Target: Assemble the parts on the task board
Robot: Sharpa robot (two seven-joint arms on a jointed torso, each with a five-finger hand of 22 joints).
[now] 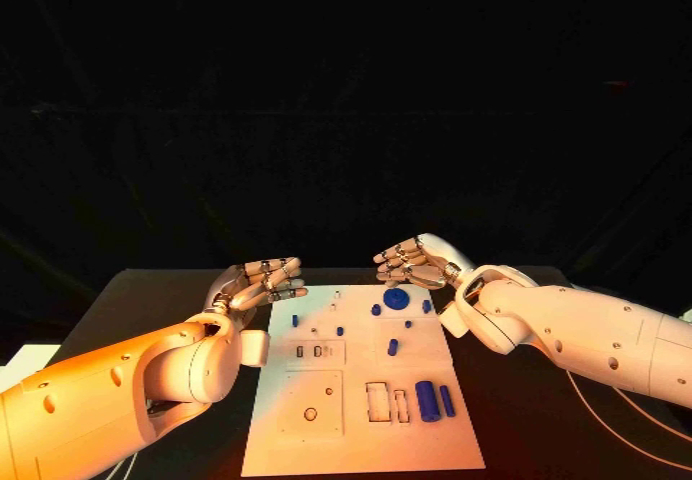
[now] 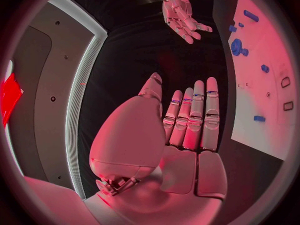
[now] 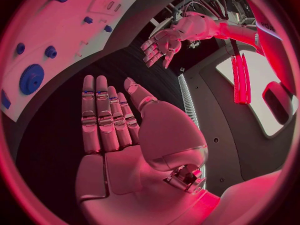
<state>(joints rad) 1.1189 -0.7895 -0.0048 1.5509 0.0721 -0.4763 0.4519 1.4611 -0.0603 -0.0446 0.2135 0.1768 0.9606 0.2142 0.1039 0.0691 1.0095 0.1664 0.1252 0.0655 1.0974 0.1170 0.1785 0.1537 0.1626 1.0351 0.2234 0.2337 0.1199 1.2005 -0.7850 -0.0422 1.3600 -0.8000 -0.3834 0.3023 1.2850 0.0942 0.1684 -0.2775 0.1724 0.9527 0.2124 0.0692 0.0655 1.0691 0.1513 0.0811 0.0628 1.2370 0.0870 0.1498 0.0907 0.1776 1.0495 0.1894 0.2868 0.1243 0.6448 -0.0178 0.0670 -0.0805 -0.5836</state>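
The task board lies flat in the middle of the black table, long side running away from you, and you can see its blue parts scattered over the far half and the right side. A round blue gear sits near the far edge, with small blue pegs just beside it. Farther down the right side a short blue pin lies alone, and near the right edge a thick blue cylinder lies next to a thinner blue rod — both beside two rectangular slots cut in the board.

Your left hand hovers at the board's far left corner, over the table just off its edge; it holds nothing. In the left wrist view its fingers lie straight and side by side, the thumb slightly apart, the palm empty.

Your right hand hovers past the board's far edge, just beyond the gear, and it too is empty. In the right wrist view its fingers are stretched out together with the thumb angled away — nothing is between them. From the head view both hands look loosely curled. Neither hand touches the board or any part.
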